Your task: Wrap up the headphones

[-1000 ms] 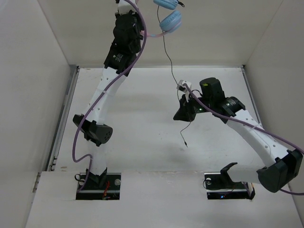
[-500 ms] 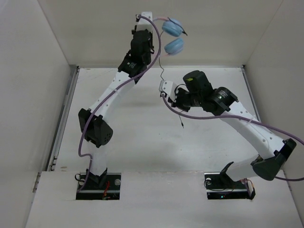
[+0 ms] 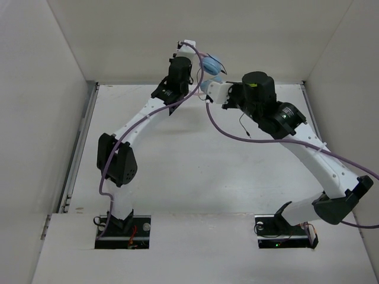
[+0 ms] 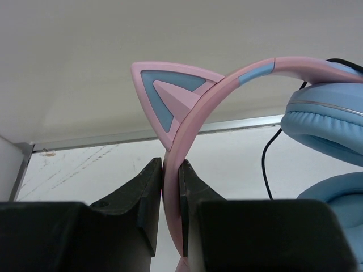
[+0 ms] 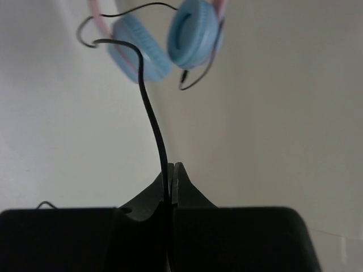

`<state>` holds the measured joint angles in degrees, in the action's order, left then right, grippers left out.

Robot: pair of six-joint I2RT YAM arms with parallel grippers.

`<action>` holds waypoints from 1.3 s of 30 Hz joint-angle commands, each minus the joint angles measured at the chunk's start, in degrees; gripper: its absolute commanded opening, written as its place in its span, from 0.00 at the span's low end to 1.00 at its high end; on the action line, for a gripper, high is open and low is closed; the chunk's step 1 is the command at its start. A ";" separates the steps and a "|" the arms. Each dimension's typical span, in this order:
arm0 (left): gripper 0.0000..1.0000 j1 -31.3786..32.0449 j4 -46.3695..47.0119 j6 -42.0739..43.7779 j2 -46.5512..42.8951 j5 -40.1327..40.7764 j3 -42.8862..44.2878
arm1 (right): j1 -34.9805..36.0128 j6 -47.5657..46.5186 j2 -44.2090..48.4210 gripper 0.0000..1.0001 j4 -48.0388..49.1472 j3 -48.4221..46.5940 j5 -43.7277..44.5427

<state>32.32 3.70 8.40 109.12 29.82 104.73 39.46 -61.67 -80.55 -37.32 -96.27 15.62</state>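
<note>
Left hand (image 4: pixel 170 190) clamps the headphones (image 4: pixel 198 109) by the pink band, high over the counter's far edge; right hand (image 5: pixel 171 177) pinches the black cable (image 5: pixel 152 122). Keep it taut, circle the cups.

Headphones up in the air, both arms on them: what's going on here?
The left gripper is clamped on the pink headband of the headphones, holding them up over the far edge of the table. The right gripper is shut on the thin black cable near the ear cups. The cable loops loosely there; no neat wrap yet.
</note>
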 commanded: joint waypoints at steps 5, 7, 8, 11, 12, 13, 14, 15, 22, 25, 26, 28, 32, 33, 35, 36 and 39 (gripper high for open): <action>0.00 4.46 5.44 -0.67 -11.38 -5.47 -6.80 | -4.79 -12.85 2.68 0.00 22.89 3.45 8.20; 0.00 6.12 4.74 -0.85 -13.83 -6.96 -9.88 | -6.37 -14.00 3.47 0.00 25.88 5.55 8.03; 0.00 7.27 4.30 -0.50 -14.89 -7.67 -11.29 | -7.07 -14.27 3.91 0.00 26.94 6.44 7.85; 0.00 10.17 3.15 -0.06 -18.14 -9.95 -15.15 | -8.83 -13.48 4.79 0.00 27.74 7.41 6.97; 0.00 11.05 2.63 0.12 -19.11 -10.57 -16.30 | -9.36 -13.04 5.05 0.00 27.74 7.41 6.71; 0.00 11.84 2.28 0.12 -19.90 -11.01 -17.35 | -9.71 -12.78 5.23 0.00 27.57 7.15 6.53; 0.00 12.63 1.84 0.12 -20.61 -11.54 -18.32 | -10.06 -12.51 5.32 0.00 27.65 6.97 6.36; 0.00 13.25 1.40 0.12 -21.31 -12.06 -19.20 | -10.41 -12.42 5.49 0.00 27.65 6.71 6.09; 0.00 17.03 0.16 -0.14 -25.27 -15.32 -21.58 | -13.05 -11.20 6.02 0.00 27.21 6.79 4.95; 0.00 17.73 -0.63 -0.75 -26.15 -16.20 -20.01 | -15.07 -6.99 6.64 0.01 25.29 7.94 2.76; 0.00 18.08 -0.89 -0.93 -26.41 -16.55 -19.48 | -15.60 -5.49 6.81 0.01 24.24 8.11 1.88; 0.00 18.35 -1.42 -1.54 -27.03 -17.60 -18.60 | -17.09 -1.37 6.99 0.02 22.39 8.11 0.04; 0.00 18.96 -3.09 -4.00 -28.26 -20.85 -16.31 | -19.38 7.16 7.34 0.03 16.33 7.15 -5.84; 0.00 19.05 -3.26 -4.44 -28.44 -21.29 -15.79 | -20.08 9.09 7.34 0.03 14.92 6.89 -7.25; 0.00 19.32 -3.70 -5.59 -28.70 -22.35 -14.65 | -21.31 13.22 7.34 0.04 12.20 6.27 -11.11; 0.00 19.41 -3.97 -6.03 -28.70 -22.88 -13.86 | -22.19 15.94 7.25 0.04 10.70 6.01 -13.74; 0.00 19.67 -4.67 -7.34 -28.70 -23.84 -11.48 | -24.04 21.84 7.08 0.05 7.71 5.39 -19.46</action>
<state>51.46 -5.89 5.06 84.53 8.67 87.72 16.91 -49.63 -74.67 -25.65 -88.25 4.45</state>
